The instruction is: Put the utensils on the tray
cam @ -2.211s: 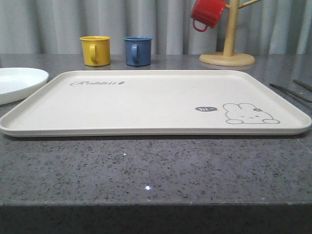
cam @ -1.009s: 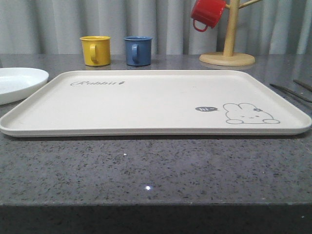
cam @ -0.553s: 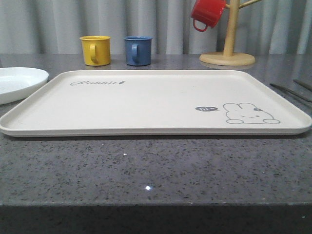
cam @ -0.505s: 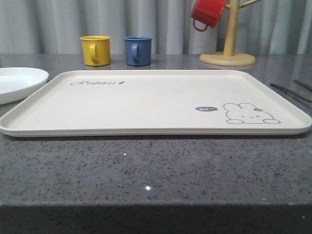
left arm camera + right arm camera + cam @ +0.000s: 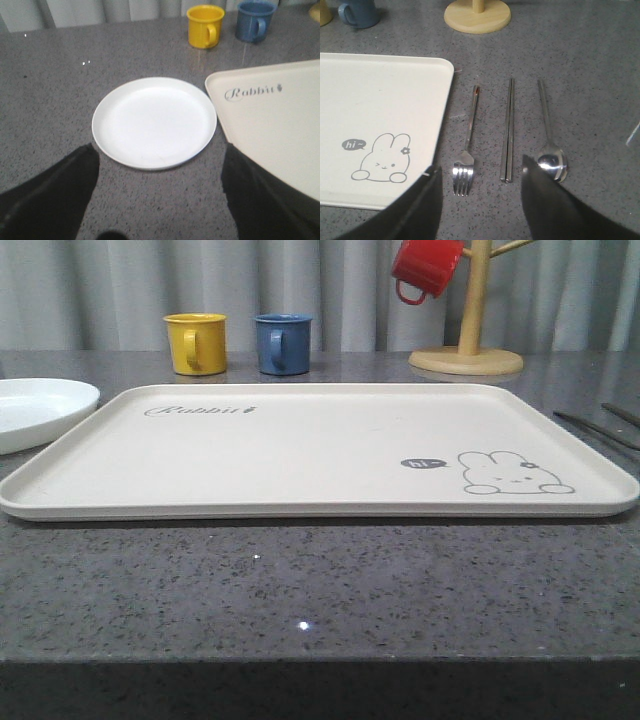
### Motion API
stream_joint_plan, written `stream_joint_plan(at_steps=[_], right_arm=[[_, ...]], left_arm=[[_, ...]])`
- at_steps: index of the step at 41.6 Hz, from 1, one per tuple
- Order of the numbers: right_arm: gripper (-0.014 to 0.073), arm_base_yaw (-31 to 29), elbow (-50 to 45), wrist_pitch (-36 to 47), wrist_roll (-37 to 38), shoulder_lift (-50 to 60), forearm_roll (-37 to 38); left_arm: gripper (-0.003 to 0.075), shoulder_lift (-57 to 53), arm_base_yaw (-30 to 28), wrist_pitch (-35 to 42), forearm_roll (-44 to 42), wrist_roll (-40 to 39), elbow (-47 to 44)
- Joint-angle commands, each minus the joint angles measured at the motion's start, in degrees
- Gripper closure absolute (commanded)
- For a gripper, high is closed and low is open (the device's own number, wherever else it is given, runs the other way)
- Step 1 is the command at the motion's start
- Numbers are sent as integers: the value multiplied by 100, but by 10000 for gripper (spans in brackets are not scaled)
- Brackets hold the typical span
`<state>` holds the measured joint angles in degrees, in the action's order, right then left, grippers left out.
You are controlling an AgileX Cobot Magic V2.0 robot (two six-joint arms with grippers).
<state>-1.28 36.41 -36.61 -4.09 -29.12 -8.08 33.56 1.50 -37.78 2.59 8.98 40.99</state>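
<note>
The cream tray (image 5: 300, 455) with a rabbit drawing lies bare in the middle of the grey table. Its corner shows beside the left gripper (image 5: 280, 125) and beside the right gripper (image 5: 380, 95). Three utensils lie side by side on the table just right of the tray: fork (image 5: 468, 137), chopsticks (image 5: 508, 130) and spoon (image 5: 548, 135). In the front view they are thin dark strips (image 5: 600, 428) at the right edge. My right gripper (image 5: 481, 169) hovers open above the fork's tines and the chopstick ends, holding nothing. My left gripper (image 5: 159, 162) hangs open and empty over the table by the plate.
A round white plate (image 5: 154, 122) sits left of the tray (image 5: 40, 405). A yellow mug (image 5: 195, 343) and a blue mug (image 5: 283, 343) stand behind the tray. A wooden mug tree (image 5: 468, 350) holding a red mug (image 5: 428, 265) stands at the back right.
</note>
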Motion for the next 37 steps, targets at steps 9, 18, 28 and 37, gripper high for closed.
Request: stream_joint_plan(at_steps=[9,18,28,37], right_arm=[[197,6,159,375,-66,-67,-27],[197,6,159,375,-66,-67,-27],[197,6,159,375,-66,-67,-27],[197,6,159,375,-66,-67,-27]], left_arm=[[196,1579,-21,-1116,-617,-222,1112],[196,2844,-940,-1032,-148,-120,1716],[201,4080,-2003,-922,1932,1422,2352],[252,5029,-2107,-823,2174,1500,2886]])
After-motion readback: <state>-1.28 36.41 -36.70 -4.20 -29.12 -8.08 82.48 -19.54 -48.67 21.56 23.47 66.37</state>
